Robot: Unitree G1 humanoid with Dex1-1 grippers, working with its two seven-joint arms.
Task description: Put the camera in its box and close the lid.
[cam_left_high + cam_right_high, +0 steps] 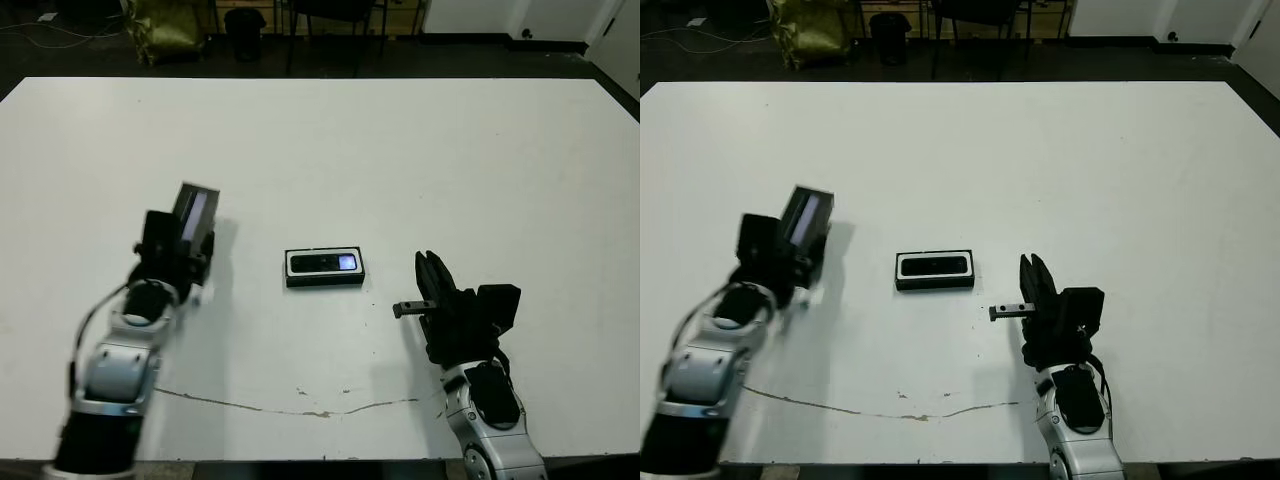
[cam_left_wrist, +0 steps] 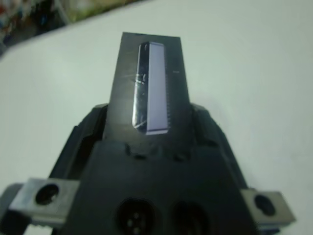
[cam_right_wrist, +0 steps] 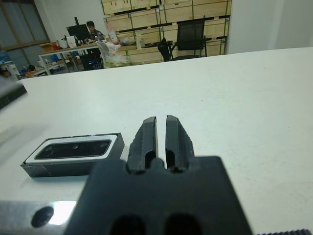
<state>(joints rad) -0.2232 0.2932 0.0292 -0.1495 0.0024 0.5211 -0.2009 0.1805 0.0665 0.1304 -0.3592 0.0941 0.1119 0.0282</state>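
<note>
The camera [image 1: 323, 263] already lies inside the box [image 1: 325, 279], which sits near the table's centre with its long axis running 9 to 3 o'clock. The lid [image 1: 195, 214] is off the box, clamped in the left gripper [image 1: 178, 250] and standing up from the fingers, pale strip facing the head camera. From the lid, the box lies toward roughly 4 o'clock, well apart; the lid's long axis runs nearly 12 to 6, so it appears to need about a quarter turn before it matches the box. The right gripper [image 1: 434, 272] rests near the box at its 4 o'clock side, fingers pressed together, holding nothing. The left arm carries the part; the right is nearer the box.

The white table [image 1: 420, 150] is bare around the box, with a thin crack line near the front edge. Beyond it: dark floor, chairs, stacked crates, a seated person.
</note>
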